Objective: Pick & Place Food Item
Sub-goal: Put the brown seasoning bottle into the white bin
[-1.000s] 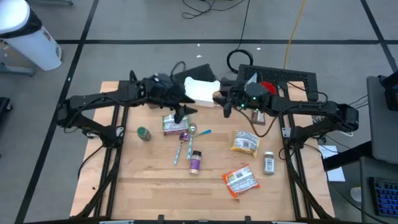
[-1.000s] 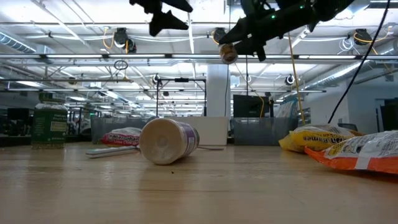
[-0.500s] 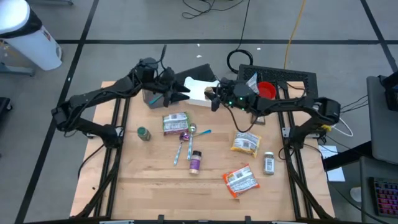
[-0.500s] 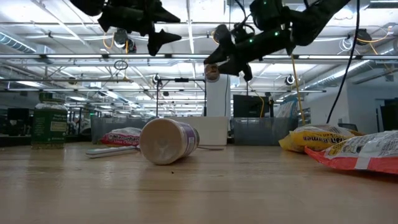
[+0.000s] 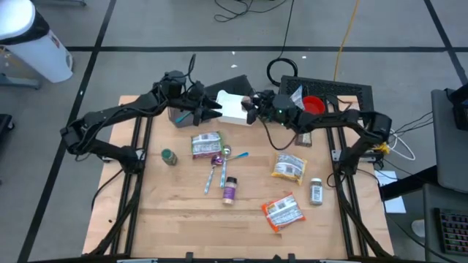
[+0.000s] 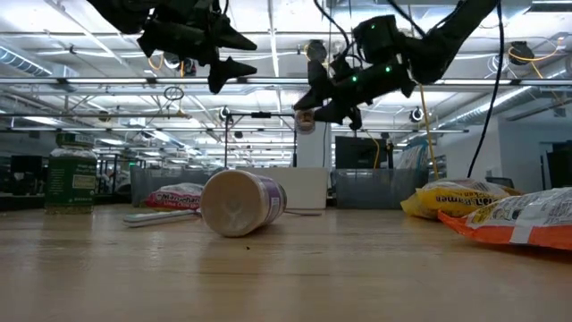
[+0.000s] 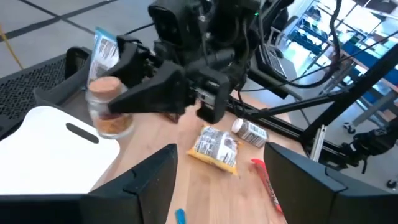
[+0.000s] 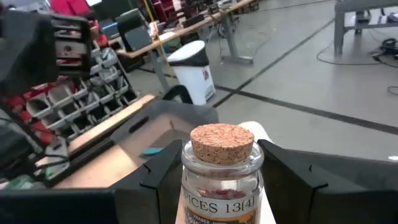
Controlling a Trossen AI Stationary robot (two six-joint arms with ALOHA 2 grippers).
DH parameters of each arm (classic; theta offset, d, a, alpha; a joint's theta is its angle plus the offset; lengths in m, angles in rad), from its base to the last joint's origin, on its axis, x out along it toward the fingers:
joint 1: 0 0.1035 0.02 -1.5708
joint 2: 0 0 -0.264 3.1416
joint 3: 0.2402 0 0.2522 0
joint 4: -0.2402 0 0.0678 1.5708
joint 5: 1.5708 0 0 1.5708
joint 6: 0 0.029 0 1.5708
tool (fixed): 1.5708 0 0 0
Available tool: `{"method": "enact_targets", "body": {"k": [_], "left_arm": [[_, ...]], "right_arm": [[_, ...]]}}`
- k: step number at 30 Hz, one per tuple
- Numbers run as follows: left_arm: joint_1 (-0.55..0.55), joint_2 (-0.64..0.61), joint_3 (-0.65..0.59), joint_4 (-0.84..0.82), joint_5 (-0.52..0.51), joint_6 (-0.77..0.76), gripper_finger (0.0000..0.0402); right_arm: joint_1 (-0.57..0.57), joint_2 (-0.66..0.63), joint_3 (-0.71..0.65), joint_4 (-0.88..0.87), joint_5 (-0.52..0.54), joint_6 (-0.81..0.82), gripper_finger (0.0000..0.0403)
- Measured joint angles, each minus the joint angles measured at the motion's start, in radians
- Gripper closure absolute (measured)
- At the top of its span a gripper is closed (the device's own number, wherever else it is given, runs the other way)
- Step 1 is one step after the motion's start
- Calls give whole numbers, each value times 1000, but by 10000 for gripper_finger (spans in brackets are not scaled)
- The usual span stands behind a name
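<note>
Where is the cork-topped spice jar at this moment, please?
The spice jar is held in the right gripper, above the white cutting board at the table's far edge, facing the left gripper.

Both arms (image 5: pixel 117 117) are black and thin, with many joints. The right arm (image 5: pixel 344 124) has small green lights and a black cable.

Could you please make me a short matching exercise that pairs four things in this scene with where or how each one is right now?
Things:
1. cork-topped spice jar
2. purple-lidded cup
3. green canister
4. left gripper

States:
a. open and empty, raised over the table's far side
b. lying on its side on the table
c. held up in the right gripper
d. standing upright near the table's left side

Pairs: 1-c, 2-b, 3-d, 4-a
</note>
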Motion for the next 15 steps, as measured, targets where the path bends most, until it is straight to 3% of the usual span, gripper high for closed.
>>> {"method": "enact_targets", "body": {"k": [4, 15], "left_arm": [[-2, 0, 0, 1, -4, -6, 149], [-3, 4, 0, -43, -150, 29, 151]], "right_arm": [[-18, 53, 29, 23, -7, -24, 233], [-29, 135, 151, 26, -138, -63, 233]]}}
